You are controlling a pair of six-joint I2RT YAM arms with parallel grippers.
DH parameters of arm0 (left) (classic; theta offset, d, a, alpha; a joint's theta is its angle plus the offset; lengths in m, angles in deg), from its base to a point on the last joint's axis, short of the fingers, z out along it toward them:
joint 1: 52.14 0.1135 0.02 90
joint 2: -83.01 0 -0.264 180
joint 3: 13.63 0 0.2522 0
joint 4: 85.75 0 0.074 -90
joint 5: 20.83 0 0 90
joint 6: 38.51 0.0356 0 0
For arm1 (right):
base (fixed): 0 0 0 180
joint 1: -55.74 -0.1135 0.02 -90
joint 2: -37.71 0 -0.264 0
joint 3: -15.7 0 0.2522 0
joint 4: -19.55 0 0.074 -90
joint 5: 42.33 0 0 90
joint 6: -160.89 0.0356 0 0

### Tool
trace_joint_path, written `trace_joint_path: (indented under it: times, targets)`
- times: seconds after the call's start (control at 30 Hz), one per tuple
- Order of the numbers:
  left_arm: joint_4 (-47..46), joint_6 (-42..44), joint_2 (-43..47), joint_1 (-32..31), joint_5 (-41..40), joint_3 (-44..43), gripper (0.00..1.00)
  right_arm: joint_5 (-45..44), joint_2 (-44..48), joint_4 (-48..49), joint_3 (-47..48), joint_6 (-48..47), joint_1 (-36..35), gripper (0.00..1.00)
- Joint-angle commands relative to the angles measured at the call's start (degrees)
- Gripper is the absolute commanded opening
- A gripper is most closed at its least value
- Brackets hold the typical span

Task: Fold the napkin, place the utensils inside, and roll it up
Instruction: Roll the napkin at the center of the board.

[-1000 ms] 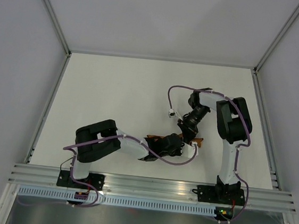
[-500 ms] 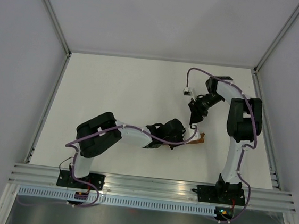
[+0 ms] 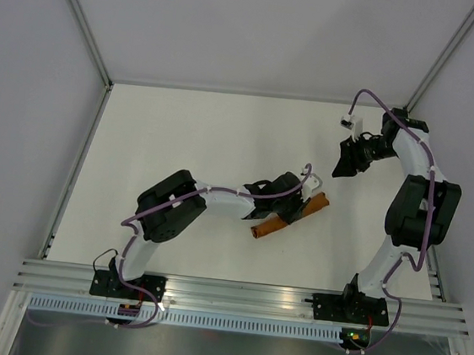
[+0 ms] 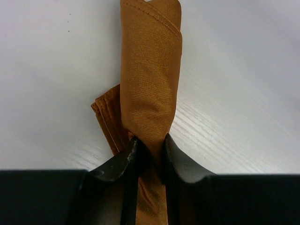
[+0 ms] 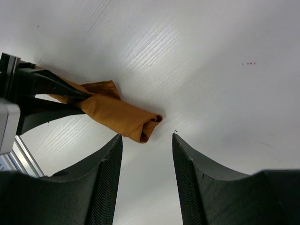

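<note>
In the top view we see the napkin (image 3: 288,215) as a slim rust-orange roll. It lies at a slant on the white table (image 3: 182,138), a little right of the middle, with its right end farther from the arm bases than its left end. The left arm (image 3: 218,199) reaches across to it. Its black wrist covers the middle of the roll, so from above we cannot tell how the left jaws stand.

The left wrist view settles this. The 2 dark fingers (image 4: 115,163) are drawn in narrow and pinch the napkin (image 4: 150,84) between them, the cloth filling the gap. Only this view shows the fine woven fabric with its stitched hem. The far end is wound in a loose spiral, and a flat folded corner with layered edges sticks out on the left of the roll.

The right arm (image 3: 412,204) is well apart, at the far right of the table. In the right wrist view its 2 matte black fingers (image 5: 105,183) are spread wide with nothing between them, so the right jaws hold nothing. Past them we look down on the napkin (image 5: 117,112), whose open end shows curled layers, and on the left jaws clamped around its middle. Here the table surface shows a faint wood-like grain.
</note>
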Motion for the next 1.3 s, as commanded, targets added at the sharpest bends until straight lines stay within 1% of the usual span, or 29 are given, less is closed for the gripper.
trace_joint_path:
  times: [0.0,0.03,0.07,0.13,0.23,0.33,0.43,0.67,0.93,1.13,1.27]
  targets:
    - [18.98,-12.69,-8.44,1.37,-2.61,1.31,0.02,2.17,3.16,-0.66,-2.07,0.18,0.38,0.53]
    - [19.95,-15.92,-8.79,1.72,-4.35,0.87,0.02,2.17,3.6,-0.58,-2.42,0.18,0.73,0.52]
    - [20.57,-17.35,-9.23,1.89,-5.67,0.69,0.02,2.35,3.69,-0.66,-2.95,0.18,0.91,0.52]
    - [21.71,-21.47,-9.85,2.86,-6.65,0.43,0.02,2.7,4.04,-0.93,-3.48,-0.44,1.08,0.52]
    - [21.71,-25.26,-9.41,3.74,-7.88,1.04,0.02,3.14,4.22,-1.1,-4.36,-0.79,1.17,0.52]
    - [22.41,-27.11,-9.06,4.44,-9.2,0.87,0.02,3.32,4.48,-1.19,-4.88,-0.88,1.17,0.52]
    - [23.73,-27.91,-9.32,5.5,-10.08,0.87,0.02,3.32,4.84,-1.19,-5.67,-1.05,1.17,0.52]
    - [27.07,-27.47,-9.5,8.22,-15.52,1.31,0.02,3.14,5.54,-0.49,-6.73,-0.53,1.17,0.52]
    - [29.71,-28.79,-8.71,12.7,-17.55,1.57,0.02,2.7,4.22,0.3,-6.73,-0.17,1.08,0.52]
    - [31.03,-30.72,-8.44,16.13,-15.97,0.43,0.02,2.44,3.26,0.39,-6.64,-0.44,0.65,0.52]
    - [31.82,-32.47,-8.97,16.48,-15.1,-1.33,0.03,2.61,2.9,0.31,-6.73,-0.53,0.65,0.52]
